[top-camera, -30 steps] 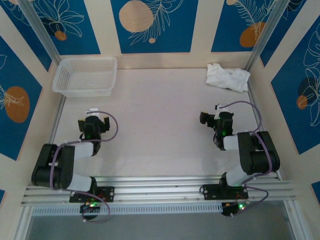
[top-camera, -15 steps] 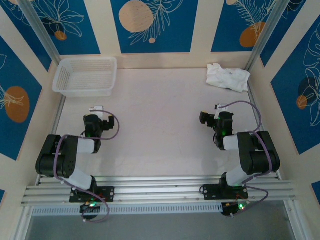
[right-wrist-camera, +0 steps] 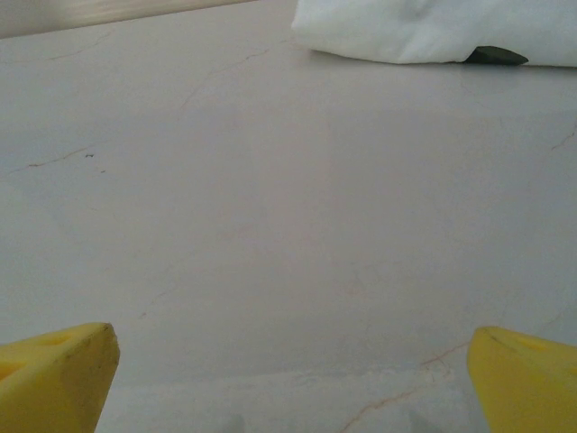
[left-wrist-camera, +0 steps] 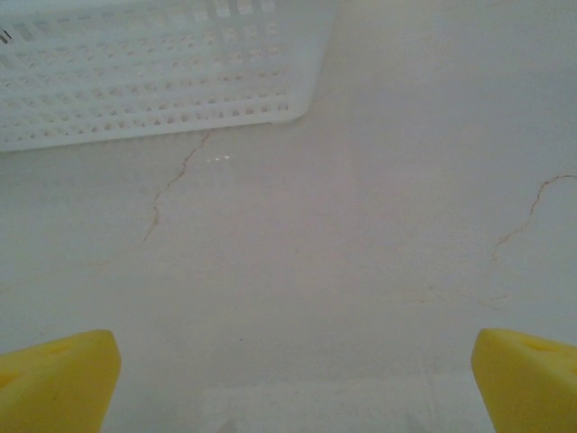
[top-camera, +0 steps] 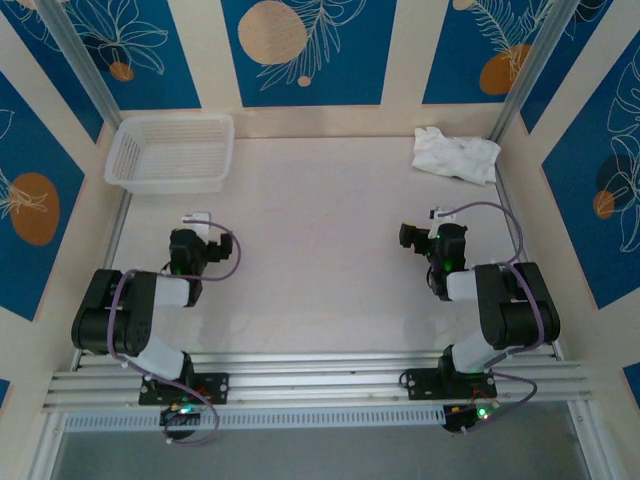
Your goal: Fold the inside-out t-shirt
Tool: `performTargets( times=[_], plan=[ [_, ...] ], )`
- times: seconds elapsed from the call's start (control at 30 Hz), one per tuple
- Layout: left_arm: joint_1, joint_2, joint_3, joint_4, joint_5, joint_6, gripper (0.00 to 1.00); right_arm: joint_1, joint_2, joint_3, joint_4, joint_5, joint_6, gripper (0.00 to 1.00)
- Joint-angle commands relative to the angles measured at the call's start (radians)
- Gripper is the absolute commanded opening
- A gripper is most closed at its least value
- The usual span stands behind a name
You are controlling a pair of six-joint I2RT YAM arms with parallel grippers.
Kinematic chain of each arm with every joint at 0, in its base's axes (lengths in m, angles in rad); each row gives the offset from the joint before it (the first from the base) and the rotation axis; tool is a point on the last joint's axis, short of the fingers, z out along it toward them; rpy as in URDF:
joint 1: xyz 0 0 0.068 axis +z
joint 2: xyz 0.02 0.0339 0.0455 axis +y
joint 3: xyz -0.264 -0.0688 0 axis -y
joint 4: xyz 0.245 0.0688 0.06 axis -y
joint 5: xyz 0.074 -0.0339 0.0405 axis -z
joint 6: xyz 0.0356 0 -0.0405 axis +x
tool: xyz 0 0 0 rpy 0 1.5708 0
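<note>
The pale, faintly veined stone-look counter [top-camera: 320, 200] spreads between the blue-and-cream patterned walls. At its far left corner stands a white rectangular plastic mesh basket [top-camera: 170, 152]. In the far right corner lies the white cloth t-shirt [top-camera: 456, 154], crumpled in a wrinkled heap, well apart from both arms. The left gripper [left-wrist-camera: 293, 379], with yellow fingertips, hangs over bare counter near the basket, its jaws spread wide and holding nothing. The right gripper [right-wrist-camera: 288, 374] is likewise wide open and empty above bare counter, facing the t-shirt.
</note>
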Motion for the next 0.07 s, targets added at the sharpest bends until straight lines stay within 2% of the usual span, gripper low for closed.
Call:
performTargets(
  times=[0.0,0.03],
  plan=[
    [-0.003,-0.007,0.018,0.005,0.024,0.011,1.0,0.0,-0.022,0.002,0.051,0.026,-0.017,0.99],
    [-0.002,-0.007,0.017,0.004,0.024,0.011,1.0,0.007,-0.026,0.002,0.049,0.08,-0.005,0.99]
  ],
)
